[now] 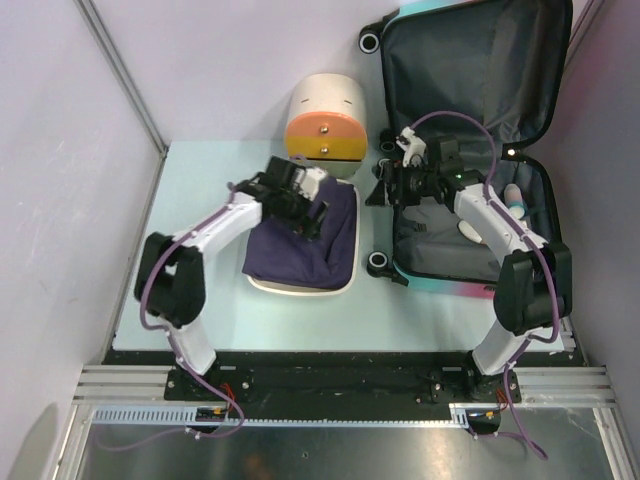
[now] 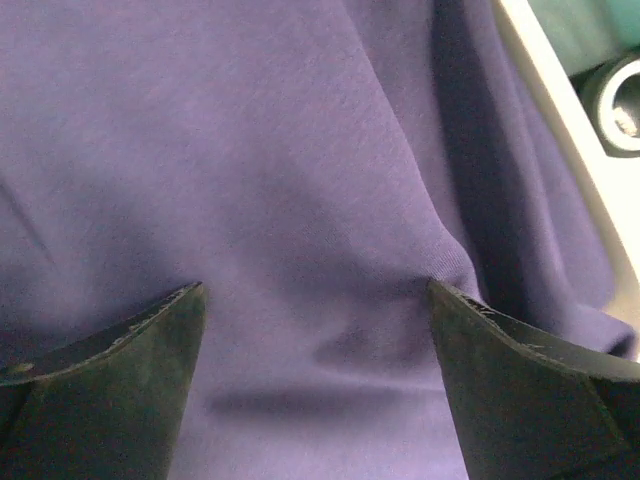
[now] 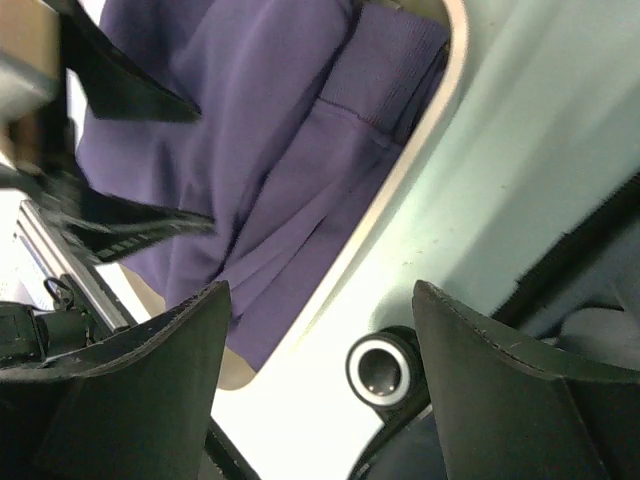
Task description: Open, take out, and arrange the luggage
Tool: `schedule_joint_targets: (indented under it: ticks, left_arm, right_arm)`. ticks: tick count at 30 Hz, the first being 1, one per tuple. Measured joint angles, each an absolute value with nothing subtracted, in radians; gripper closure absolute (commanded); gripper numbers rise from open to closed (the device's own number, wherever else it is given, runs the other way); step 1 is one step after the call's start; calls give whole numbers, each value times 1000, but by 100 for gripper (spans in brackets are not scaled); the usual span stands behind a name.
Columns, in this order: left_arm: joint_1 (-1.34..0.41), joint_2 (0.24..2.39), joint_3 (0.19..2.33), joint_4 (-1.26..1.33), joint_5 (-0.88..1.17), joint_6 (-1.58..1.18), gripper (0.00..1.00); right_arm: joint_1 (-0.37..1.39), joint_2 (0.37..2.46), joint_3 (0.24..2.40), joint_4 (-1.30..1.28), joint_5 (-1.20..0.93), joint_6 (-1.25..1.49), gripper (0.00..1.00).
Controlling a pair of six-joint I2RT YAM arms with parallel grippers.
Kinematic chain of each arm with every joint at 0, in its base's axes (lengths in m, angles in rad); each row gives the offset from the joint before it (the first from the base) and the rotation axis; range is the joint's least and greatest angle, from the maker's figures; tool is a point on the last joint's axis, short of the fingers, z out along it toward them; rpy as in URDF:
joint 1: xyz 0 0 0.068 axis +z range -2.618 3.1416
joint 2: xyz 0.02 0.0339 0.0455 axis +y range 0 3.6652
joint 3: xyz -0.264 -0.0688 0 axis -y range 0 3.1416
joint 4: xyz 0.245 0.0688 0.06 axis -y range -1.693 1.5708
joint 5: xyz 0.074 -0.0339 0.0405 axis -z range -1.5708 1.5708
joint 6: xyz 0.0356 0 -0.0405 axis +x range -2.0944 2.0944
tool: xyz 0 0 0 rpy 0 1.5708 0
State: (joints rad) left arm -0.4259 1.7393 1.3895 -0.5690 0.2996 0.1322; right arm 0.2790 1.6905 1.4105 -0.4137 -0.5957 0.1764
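The luggage [image 1: 450, 245] lies open at the right of the table, with its dark-lined lid [image 1: 470, 60] standing up at the back. A purple garment [image 1: 305, 250] lies spread in a white tray [image 1: 300, 288] left of the suitcase. My left gripper [image 1: 312, 212] is open right over the purple cloth [image 2: 300, 150], its tips at the fabric and nothing between them. At the suitcase's left edge, my right gripper [image 1: 385, 190] hangs open and empty above a black wheel [image 3: 380, 370] and the tray rim [image 3: 400, 180].
A cream cylindrical box with orange-yellow drawers [image 1: 325, 120] stands behind the tray. A small white and pink item [image 1: 512, 200] lies inside the suitcase by the right arm. Purple walls close in the left and back. The tray rim [image 2: 570, 130] nearly touches a suitcase wheel [image 2: 620, 105].
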Motion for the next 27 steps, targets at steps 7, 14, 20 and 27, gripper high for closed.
schedule_joint_targets:
  ticks: [7,14,20,27]
  left_arm:
    - [-546,1815,1377,-550,97,253,0]
    - [-453,1718,1227,-519,118,350,0]
    - [-222,1597,1081,-556,151,529,0]
    - [68,1483,962,-608,106,767,0]
  right_arm:
    - [219,1652,1406,-433,-628,160,20]
    - [205,1642,1406,-432,-658,155,20]
    - [201,1652,1406,-422,-675,159,20]
    - [208,1683,1406,-415,-685,164,19]
